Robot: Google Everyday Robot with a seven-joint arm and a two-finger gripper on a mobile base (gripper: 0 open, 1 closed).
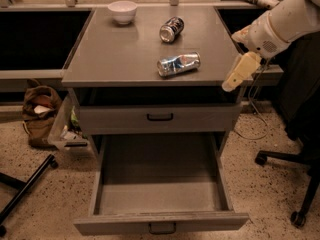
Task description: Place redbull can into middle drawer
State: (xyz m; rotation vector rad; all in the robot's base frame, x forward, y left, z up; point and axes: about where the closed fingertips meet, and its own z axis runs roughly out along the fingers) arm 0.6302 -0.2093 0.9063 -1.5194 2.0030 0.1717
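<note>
A: Looking for the redbull can [178,64], where is it?
B: On its side on the grey cabinet top [120,54], near the front edge. The dark can [171,29] lies behind it, and the white bowl [122,11] sits at the back left.
A: And the middle drawer [160,189]?
B: Wide open, below the shut upper drawer [125,119].
A: The gripper [239,74]?
B: It hangs just off the cabinet's right front corner, apart from the can. It is wide open.
</note>
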